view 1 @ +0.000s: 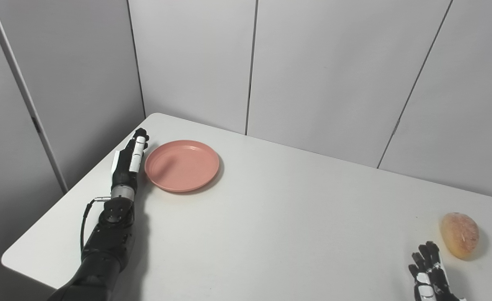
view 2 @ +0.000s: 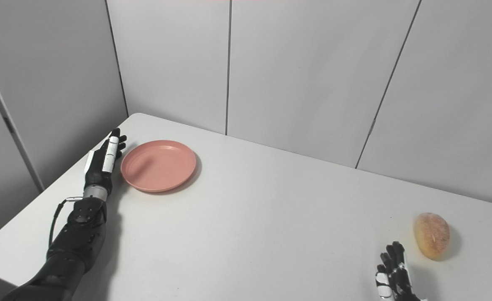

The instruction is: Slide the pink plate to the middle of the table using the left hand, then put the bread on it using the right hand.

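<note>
A round pink plate (view 1: 182, 165) lies flat on the white table (view 1: 279, 217) near its far left corner. My left hand (view 1: 129, 159) stands edge-on just left of the plate's rim, fingers straight and together, holding nothing; I cannot tell whether it touches the rim. A golden oval bread roll (view 1: 459, 234) rests near the table's right side. My right hand (view 1: 429, 271) rises from the bottom edge a little left of and nearer than the bread, fingers spread, apart from it and empty.
Grey wall panels (view 1: 325, 71) close off the back and left of the table. The table's left edge runs close beside my left arm (view 1: 103, 246). Nothing else stands on the white surface between plate and bread.
</note>
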